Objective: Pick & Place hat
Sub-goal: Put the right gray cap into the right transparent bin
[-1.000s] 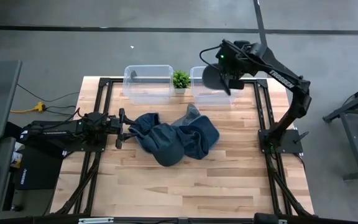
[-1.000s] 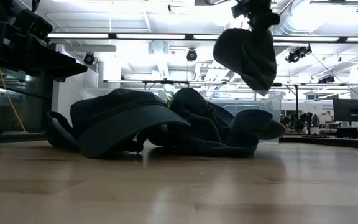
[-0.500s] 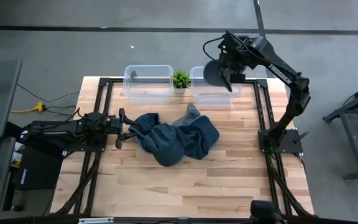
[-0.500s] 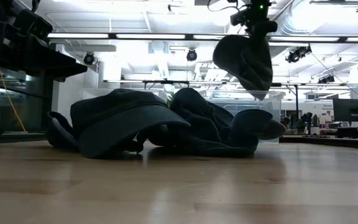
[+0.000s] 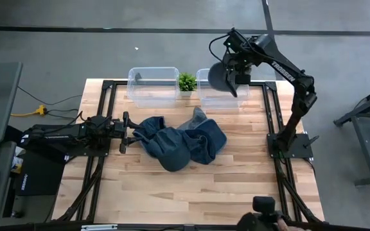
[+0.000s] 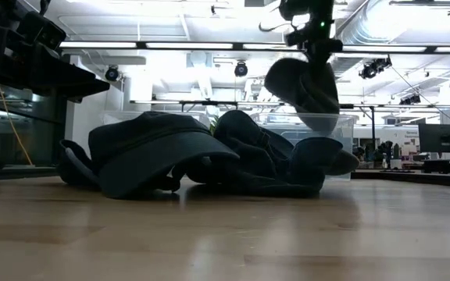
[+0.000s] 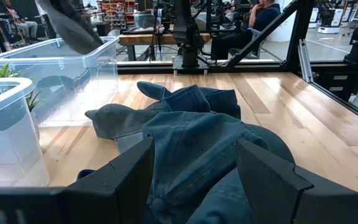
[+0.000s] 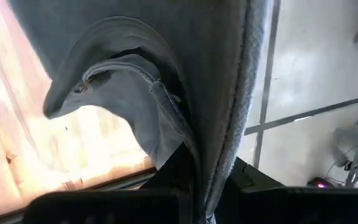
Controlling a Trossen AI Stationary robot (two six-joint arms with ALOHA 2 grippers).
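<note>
A dark grey hat point(image 5: 222, 77) hangs from my right gripper point(image 5: 237, 62) over the right clear bin point(image 5: 218, 96) at the table's far edge. In the low view the hat point(image 6: 303, 84) hangs under the gripper point(image 6: 312, 48). It fills the right wrist view point(image 8: 166, 93). A pile of blue-grey hats point(image 5: 182, 142) lies on the table's middle; the low view shows the pile point(image 6: 201, 156) resting on the wood. My left gripper point(image 5: 128, 131) waits open at the table's left, level, its fingers pointing at the pile point(image 7: 191, 124). My right gripper is shut on the hat, pinching a fold of its edge point(image 8: 194, 163) between the two fingers. It comes from above, pointing down. The hat hangs slack below the fingers, lifted clear of the table and bin.
A second clear bin point(image 5: 153, 86) stands left of the right one, with a small green plant point(image 5: 186, 81) between them. Both bins show in the left wrist view point(image 7: 55, 68). Bare wood lies along the near half point(image 5: 191, 192) of the table.
My right gripper has carried the hat toward the table's far edge, over the right bin. In the low view the hat has drawn farther off and hangs a little lower. The gripper has stayed shut on it. The pile has kept still.
</note>
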